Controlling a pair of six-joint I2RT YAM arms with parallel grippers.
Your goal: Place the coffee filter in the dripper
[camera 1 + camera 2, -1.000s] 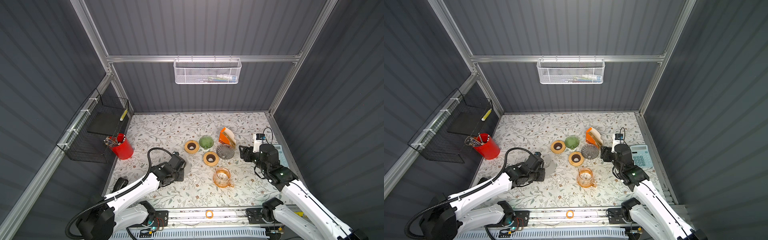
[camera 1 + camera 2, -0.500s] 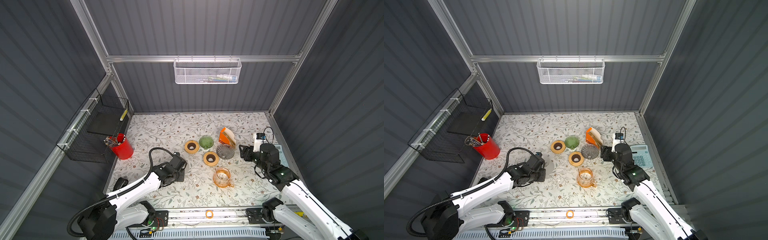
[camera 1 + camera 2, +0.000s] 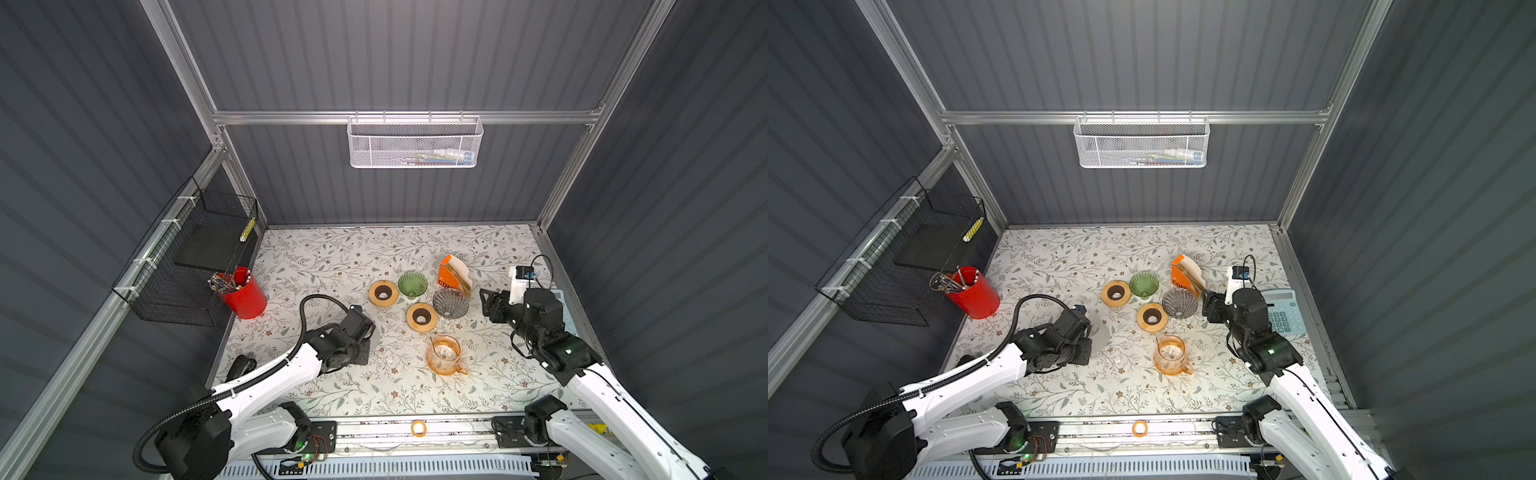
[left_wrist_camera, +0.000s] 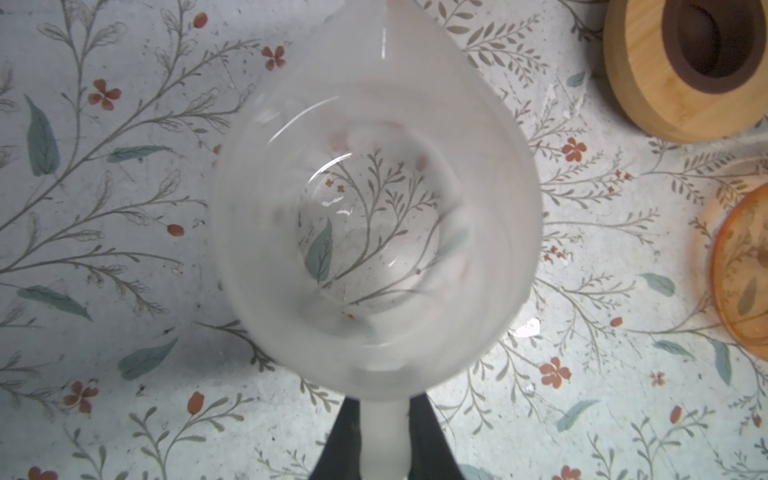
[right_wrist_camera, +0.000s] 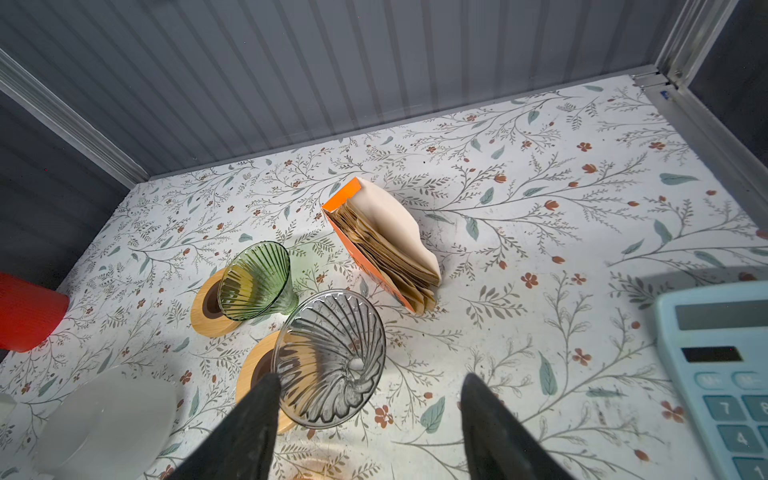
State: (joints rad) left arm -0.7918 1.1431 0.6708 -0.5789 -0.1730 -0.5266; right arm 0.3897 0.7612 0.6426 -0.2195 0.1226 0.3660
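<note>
The filters (image 5: 390,237) stood in their box (image 5: 340,198) near the bench's (image 5: 540,199) back right. The right gripper (image 5: 370,380), wide and empty, faced them, likely to pick one; the left gripper (image 4: 384,440) clamped the jug's (image 4: 374,199) handle.

A red cup (image 3: 245,299) of pens stands beside the black wire rack (image 3: 183,286); a blue calculator (image 3: 1287,316) lies near the right wall.
</note>
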